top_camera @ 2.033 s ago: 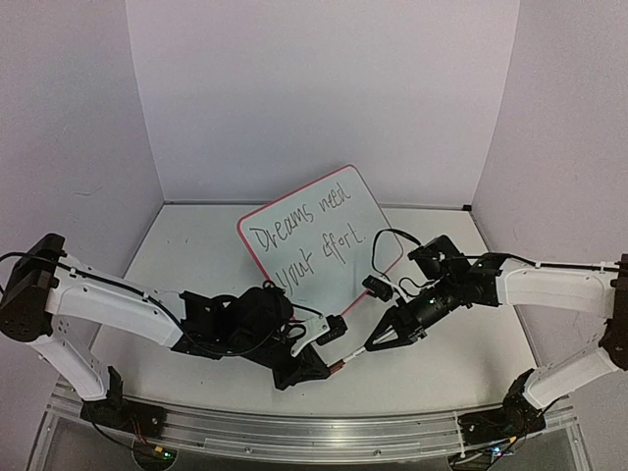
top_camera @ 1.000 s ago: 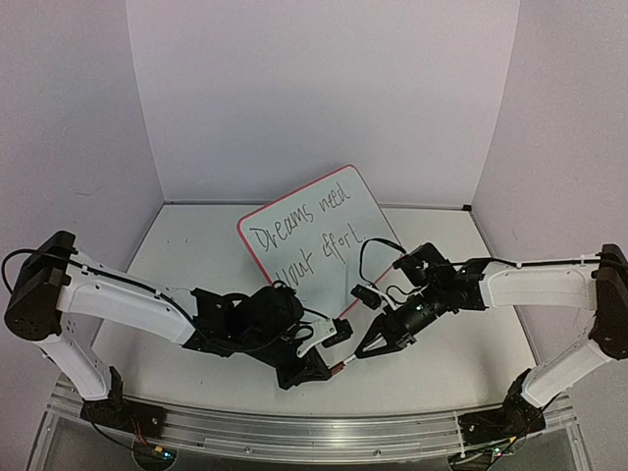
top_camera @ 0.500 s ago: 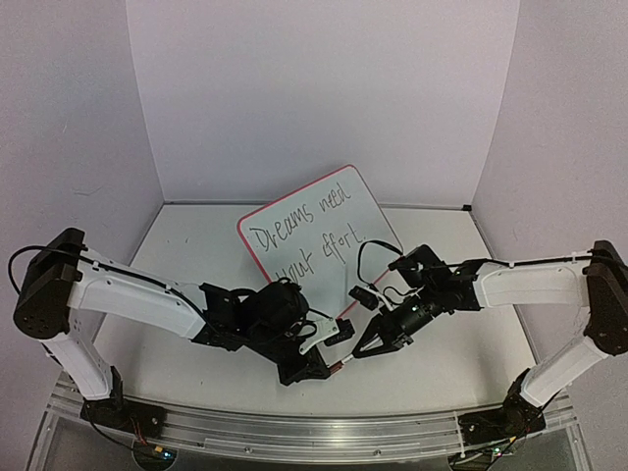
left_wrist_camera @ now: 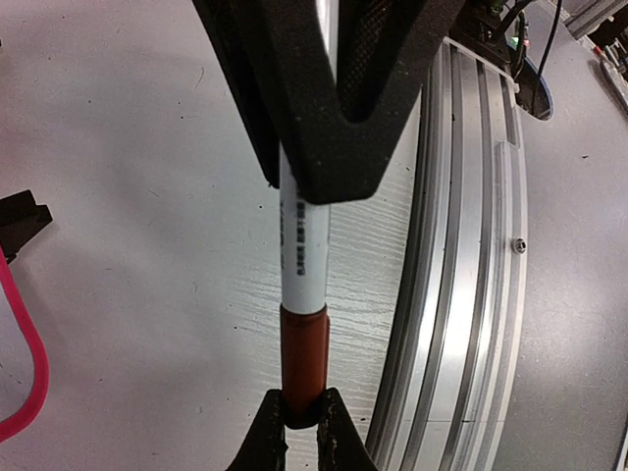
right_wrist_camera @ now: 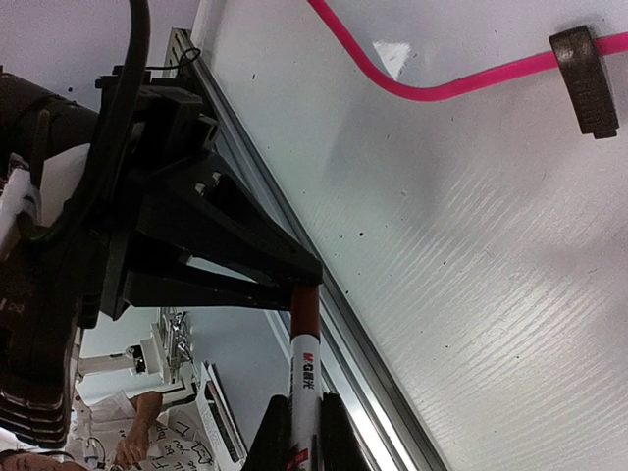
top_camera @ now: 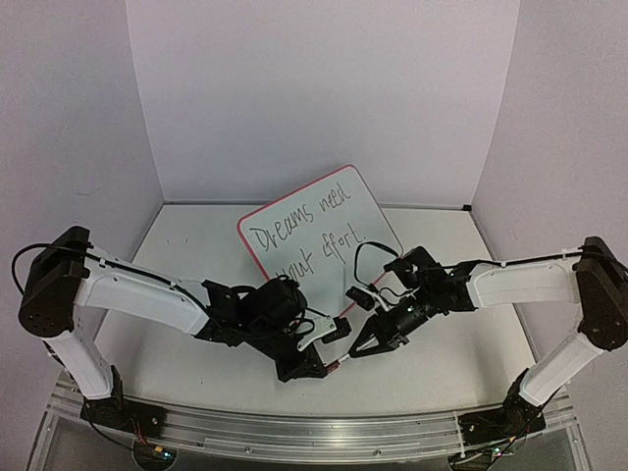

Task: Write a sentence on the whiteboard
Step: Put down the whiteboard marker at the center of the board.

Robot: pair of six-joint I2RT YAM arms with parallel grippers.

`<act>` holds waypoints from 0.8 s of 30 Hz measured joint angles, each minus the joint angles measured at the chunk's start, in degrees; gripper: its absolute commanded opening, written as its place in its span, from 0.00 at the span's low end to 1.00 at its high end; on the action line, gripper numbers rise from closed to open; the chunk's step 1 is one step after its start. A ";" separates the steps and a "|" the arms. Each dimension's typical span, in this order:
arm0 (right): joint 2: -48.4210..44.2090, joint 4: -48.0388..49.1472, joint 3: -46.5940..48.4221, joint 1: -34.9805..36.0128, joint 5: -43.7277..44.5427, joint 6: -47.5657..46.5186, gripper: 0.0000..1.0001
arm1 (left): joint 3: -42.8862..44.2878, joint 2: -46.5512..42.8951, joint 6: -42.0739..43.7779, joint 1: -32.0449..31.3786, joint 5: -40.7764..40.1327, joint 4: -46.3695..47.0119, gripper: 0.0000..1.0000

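The whiteboard [top_camera: 365,211], pink-framed and carrying the handwritten line "Dreams need your effort.", leans at the middle back of the table. In front of it both grippers meet on one marker [top_camera: 343,360]. My left gripper [top_camera: 330,366] is shut on the marker's red cap [left_wrist_camera: 302,358]. My right gripper [top_camera: 355,351] is shut on the white barrel [right_wrist_camera: 306,378]. The cap sits against the barrel. The left wrist view shows my left gripper [left_wrist_camera: 302,432] pinching the cap's end. My right gripper [right_wrist_camera: 302,432] clamps the barrel in the right wrist view, the red cap [right_wrist_camera: 305,309] running into the left fingers [right_wrist_camera: 235,260].
An aluminium rail [top_camera: 294,429] runs along the table's near edge, just below the marker [left_wrist_camera: 461,294]. The board's pink frame [right_wrist_camera: 442,90] and a black clip foot [right_wrist_camera: 586,78] lie just behind the grippers. White walls close in the back and sides.
My right gripper has slid left and toward the near edge, closing on the left gripper. The left arm has crept slightly right. Both grips on the marker are unchanged.
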 measured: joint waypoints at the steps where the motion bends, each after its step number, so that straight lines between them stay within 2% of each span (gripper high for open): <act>1: 0.10 0.31 -0.01 0.00 0.06 0.36 0.00 | 0.07 0.16 0.00 0.15 0.26 -0.01 0.00; 12: 0.85 3.35 -1.03 0.25 0.96 3.35 0.00 | 0.41 1.24 -0.04 0.92 1.06 -0.52 0.02; 17: -1.04 2.44 -0.99 1.34 4.95 2.56 0.00 | 0.38 0.87 -0.26 1.33 0.18 -0.87 0.25; 19: -2.44 1.34 -0.96 2.43 7.44 1.87 0.00 | 0.31 -0.58 -0.68 1.60 -0.96 1.95 0.32; 24: -3.76 -2.72 -1.03 3.28 11.41 0.98 0.01 | -2.58 -12.48 -2.74 3.41 -5.79 7.62 0.42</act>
